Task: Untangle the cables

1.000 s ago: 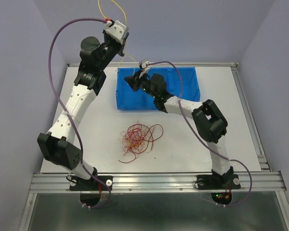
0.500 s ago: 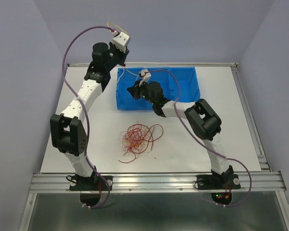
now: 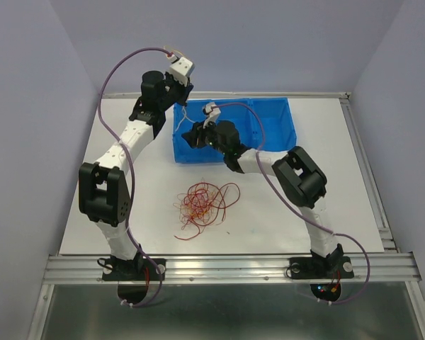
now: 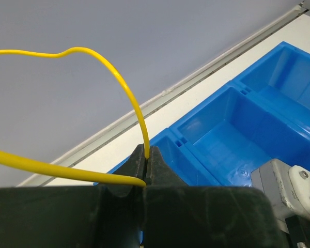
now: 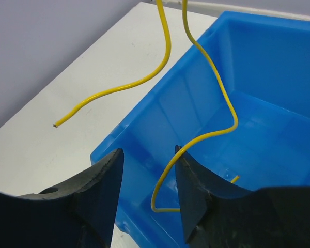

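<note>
Left wrist view: the left hand (image 4: 147,154) has its fingers pressed together, pinching a yellow cable (image 4: 125,88) at their tips. One run rises from the pinch and arcs away to the left, and a second leaves leftward just below it. Beyond the fingers the blue bin (image 4: 232,139) rests on the white table (image 4: 196,95), its divided compartments facing the camera.

Right wrist view: the right hand (image 5: 147,152) is spread wide above the bin's corner. The yellow cable comes down from above in two strands. One curves into the bin and loops through the gap between the fingers, close to one of them — whether it touches cannot be told. The other ends free over the table, outside the bin wall.

Top external view: both hands sit at the bin's left end, the left hand just beyond its far corner. A tangle of red and orange cables (image 3: 200,203) lies on the table — apart from the bin, nearer the arm bases, between the two arms.
</note>
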Motion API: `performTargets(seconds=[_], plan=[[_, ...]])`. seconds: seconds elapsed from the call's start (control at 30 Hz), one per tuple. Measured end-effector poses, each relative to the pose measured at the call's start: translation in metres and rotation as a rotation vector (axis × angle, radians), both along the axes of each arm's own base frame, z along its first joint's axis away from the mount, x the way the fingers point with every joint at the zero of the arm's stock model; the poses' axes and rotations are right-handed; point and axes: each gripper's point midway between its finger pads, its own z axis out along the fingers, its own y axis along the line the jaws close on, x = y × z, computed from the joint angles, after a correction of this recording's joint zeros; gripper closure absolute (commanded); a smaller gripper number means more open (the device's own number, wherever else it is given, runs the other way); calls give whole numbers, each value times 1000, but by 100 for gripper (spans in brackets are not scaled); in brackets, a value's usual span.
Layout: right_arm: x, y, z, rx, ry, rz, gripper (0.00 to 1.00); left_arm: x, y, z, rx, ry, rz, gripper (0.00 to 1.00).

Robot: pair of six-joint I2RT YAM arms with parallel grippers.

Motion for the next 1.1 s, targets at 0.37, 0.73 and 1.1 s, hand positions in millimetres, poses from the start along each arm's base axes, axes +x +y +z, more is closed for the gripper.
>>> performTargets(seconds=[0.37, 0.73, 1.1], plan=[[3, -20, -16, -129, 73, -154, 31, 2, -1, 5, -17, -24, 0, 100], [11, -25, -1, -164, 54, -215, 42, 4, -3, 2, -25, -18, -2, 100], [-2, -70, 111, -36, -78, -362, 46, 3, -7, -4, -62, -8, -10, 100]])
